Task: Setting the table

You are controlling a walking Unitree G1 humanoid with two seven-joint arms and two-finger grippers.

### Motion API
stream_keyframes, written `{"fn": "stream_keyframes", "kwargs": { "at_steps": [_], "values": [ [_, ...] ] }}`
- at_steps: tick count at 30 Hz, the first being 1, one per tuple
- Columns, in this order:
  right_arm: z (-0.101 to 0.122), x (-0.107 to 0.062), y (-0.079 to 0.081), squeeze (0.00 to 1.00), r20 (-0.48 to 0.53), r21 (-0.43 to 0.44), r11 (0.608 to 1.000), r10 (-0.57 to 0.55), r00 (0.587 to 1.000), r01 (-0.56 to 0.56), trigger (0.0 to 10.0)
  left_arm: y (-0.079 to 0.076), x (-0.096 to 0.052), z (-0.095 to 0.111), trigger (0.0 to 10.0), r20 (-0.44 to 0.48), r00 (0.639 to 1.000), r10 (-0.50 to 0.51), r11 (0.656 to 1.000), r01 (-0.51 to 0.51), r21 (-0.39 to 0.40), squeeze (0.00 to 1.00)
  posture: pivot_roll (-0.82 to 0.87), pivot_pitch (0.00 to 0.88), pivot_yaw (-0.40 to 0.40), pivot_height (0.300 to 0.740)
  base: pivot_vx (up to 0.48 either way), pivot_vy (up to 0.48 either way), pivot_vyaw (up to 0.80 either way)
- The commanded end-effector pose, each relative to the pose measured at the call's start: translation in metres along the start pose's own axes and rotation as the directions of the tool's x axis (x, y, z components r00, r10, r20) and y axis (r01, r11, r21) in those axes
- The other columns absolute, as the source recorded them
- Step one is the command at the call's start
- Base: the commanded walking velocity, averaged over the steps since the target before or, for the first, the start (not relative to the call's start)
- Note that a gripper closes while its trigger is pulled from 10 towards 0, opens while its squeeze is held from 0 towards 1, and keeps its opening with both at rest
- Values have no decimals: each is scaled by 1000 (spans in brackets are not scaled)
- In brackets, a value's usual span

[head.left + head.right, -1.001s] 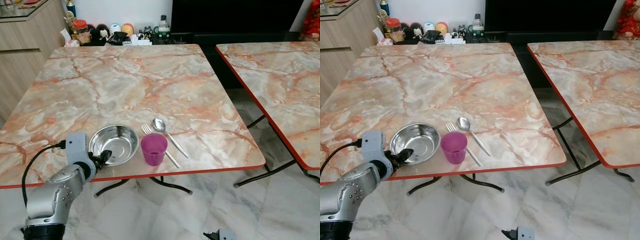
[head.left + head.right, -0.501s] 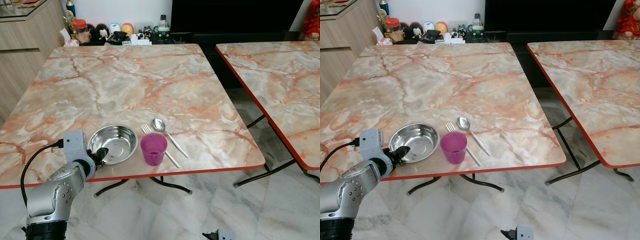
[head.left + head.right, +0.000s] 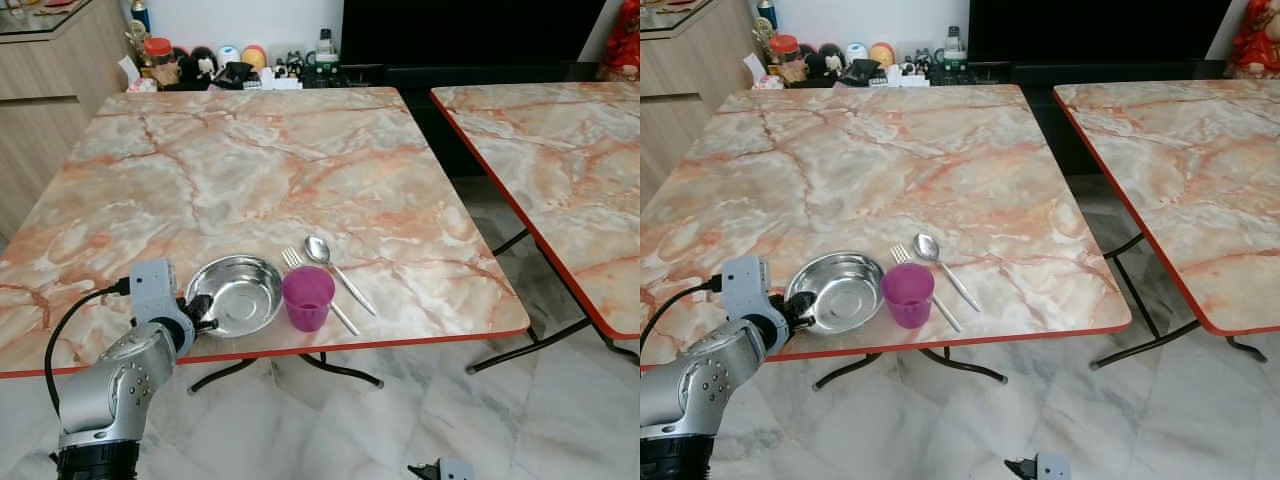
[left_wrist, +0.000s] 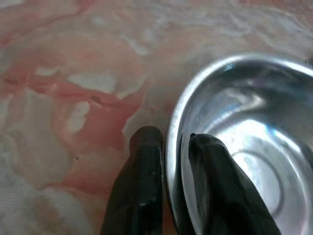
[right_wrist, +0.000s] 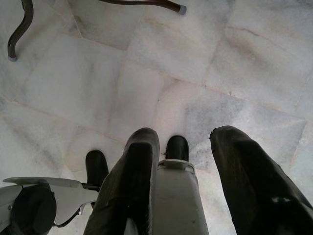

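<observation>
bowl: the steel bowl (image 3: pixel 238 293) sits in the lower left of the left eye view, close to the table's near red edge, and it looks tipped, its left rim lifted a touch
left gripper: the left gripper (image 4: pixel 168 147) is right at that left rim, pinching it, one black finger outside on the marble, the other inside the bowl, clamped on the thin steel wall
left arm: the silver arm (image 3: pixel 112 385) climbs from the bottom left corner, a black cable looping off its wrist
cup: a purple cup (image 3: pixel 307 297) stands upright just right of the bowl, nearly touching it
fork: the fork (image 3: pixel 318 289) lies slantwise behind the cup, partly hidden by it
spoon: the spoon (image 3: pixel 337 270) lies just right of the fork, its bowl end toward the upper frame
table: the marble-pattern table (image 3: pixel 300 170) fills the centre; a second one (image 3: pixel 560 160) sits at the right edge
right gripper: the right gripper (image 5: pixel 183 181) hangs low over the pale floor tiles (image 5: pixel 146 73), fingers spread apart, holding nothing
far end: bottles and jars (image 3: pixel 200 60) crowd the upper left, past the table
</observation>
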State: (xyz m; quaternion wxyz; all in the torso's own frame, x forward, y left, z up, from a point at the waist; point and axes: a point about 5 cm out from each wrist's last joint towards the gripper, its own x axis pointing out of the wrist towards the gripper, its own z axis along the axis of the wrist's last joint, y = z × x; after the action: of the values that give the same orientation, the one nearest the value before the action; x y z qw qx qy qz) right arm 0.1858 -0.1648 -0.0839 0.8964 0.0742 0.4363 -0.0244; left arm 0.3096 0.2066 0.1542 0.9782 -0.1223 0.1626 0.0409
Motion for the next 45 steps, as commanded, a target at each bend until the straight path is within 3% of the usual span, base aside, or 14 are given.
{"fn": "stream_keyframes", "kwargs": {
  "at_steps": [1,18,23,24,25,28,29,30,31,32,35,37,39,45],
  "values": [
    [-5,-1,-3,0,-31,5,1000,-10,999,10,10000,2,-2,2,0,18,1000,13,1000,-13,0,0,159,142,-26,740,0,0,0],
    [-7,-2,-7,0,-37,0,1000,-19,999,19,10000,7,-3,-1,0,59,997,49,999,-50,20,0,154,119,-28,740,0,0,0],
    [-8,-2,-7,0,-41,0,1000,-19,999,19,10000,22,-7,5,0,188,978,87,983,-54,-175,0,151,112,-28,740,0,0,0],
    [-8,-2,-7,0,-42,0,1000,-20,999,20,10000,28,-9,6,0,222,970,99,965,-39,-260,0,152,108,-30,740,0,0,0],
    [-8,-2,-7,0,-42,0,1000,-20,999,20,10000,28,-9,6,0,222,970,99,965,-39,-260,0,152,108,-30,740,0,0,0],
    [-9,-2,-8,0,-45,-2,1000,-21,999,20,10000,37,-12,2,0,253,960,117,892,10,-452,0,151,103,-32,740,0,0,0],
    [-10,-3,-8,0,-47,-3,1000,-21,999,21,10000,38,-14,0,1176,263,958,112,853,43,-519,0,151,101,-33,740,0,0,0],
    [-11,-3,-8,0,-48,-3,1000,-21,999,21,10000,38,-15,-2,1176,276,955,105,811,78,-580,0,151,100,-34,740,0,0,0],
    [-11,-3,-8,0,-49,-3,1000,-21,999,21,10000,38,-15,-3,8314,280,955,101,792,93,-604,0,151,100,-35,740,0,0,0],
    [-12,-3,-9,0,-50,-4,1000,-21,999,20,10000,36,-17,-6,10000,295,952,83,763,130,-633,0,150,101,-38,740,0,0,0],
    [-12,-3,-9,0,-50,-4,1000,-20,999,20,10000,34,-18,-7,10000,316,946,66,744,164,-648,0,150,101,-38,740,0,0,0],
    [-12,-3,-9,0,-49,-2,1000,-21,999,21,10000,34,-19,-7,10000,324,944,61,748,171,-641,0,147,108,-41,740,0,0,0],
    [-12,-3,-10,0,-48,-1,1000,-23,999,23,10000,35,-22,-7,10000,343,939,40,786,182,-591,0,144,119,-46,740,0,0,0],
    [-12,-4,-12,0,-48,1,1000,-27,998,27,10000,40,-26,-1,10000,381,923,59,787,192,-586,0,148,130,-51,740,0,0,0]
  ]
}}
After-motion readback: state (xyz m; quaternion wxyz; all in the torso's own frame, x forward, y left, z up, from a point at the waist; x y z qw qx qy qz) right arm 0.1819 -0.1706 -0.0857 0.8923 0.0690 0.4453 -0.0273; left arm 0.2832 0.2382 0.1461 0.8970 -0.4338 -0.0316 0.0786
